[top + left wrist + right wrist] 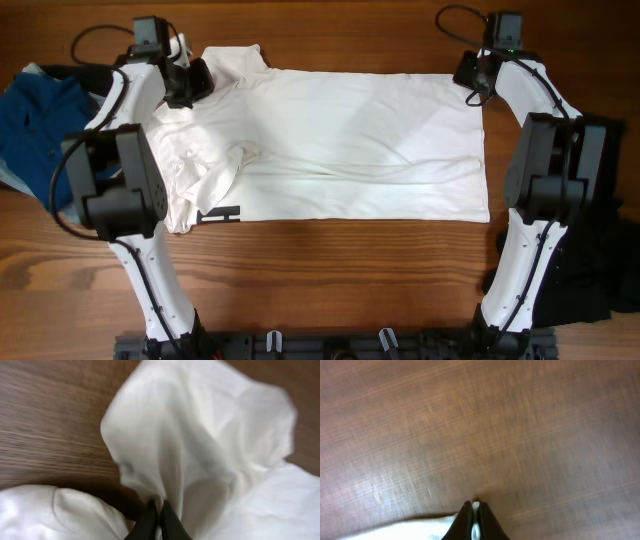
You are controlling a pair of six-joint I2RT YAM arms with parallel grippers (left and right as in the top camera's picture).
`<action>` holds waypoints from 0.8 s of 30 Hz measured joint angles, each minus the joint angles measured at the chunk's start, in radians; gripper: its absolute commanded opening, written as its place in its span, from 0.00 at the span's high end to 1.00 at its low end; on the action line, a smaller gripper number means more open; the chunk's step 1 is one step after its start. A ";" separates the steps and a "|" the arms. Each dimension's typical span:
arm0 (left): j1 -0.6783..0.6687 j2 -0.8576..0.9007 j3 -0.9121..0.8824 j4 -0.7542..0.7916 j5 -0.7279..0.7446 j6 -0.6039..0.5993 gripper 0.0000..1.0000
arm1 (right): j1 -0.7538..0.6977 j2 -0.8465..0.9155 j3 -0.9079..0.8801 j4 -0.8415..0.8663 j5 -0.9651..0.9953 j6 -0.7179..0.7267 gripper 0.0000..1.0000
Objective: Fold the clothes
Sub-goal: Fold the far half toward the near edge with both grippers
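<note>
Wooden desk (pixel 330 30) under a white T-shirt (pixel 360 150) spread wide and mostly flat, rumpled toward its left end, only a sliver of black print (pixel 222 213) showing at the near edge. Looks early in the folding: no tidy fold visible, and a black garment (pixel 590 280) at the right edge and blue clothing (pixel 35 120) at the left not yet dealt with. Left end effector (pixel 187 85) clamped shut on bunched white fabric at the shirt's far left corner, right end effector (pixel 470 75) pinched shut on the far right corner, the far edge of the cloth running between them.
</note>
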 measured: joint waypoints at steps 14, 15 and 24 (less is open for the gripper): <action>0.152 -0.281 -0.002 -0.535 0.018 -0.006 0.96 | -0.021 -0.296 -0.006 -0.599 0.030 -0.061 0.96; 0.184 -0.281 -0.002 -0.594 0.019 -0.007 0.96 | -0.035 -0.296 -0.006 -0.632 0.037 -0.075 0.96; 0.211 -0.281 -0.002 -0.873 0.000 0.051 0.96 | -0.053 -0.296 -0.080 -0.744 0.045 -0.136 0.96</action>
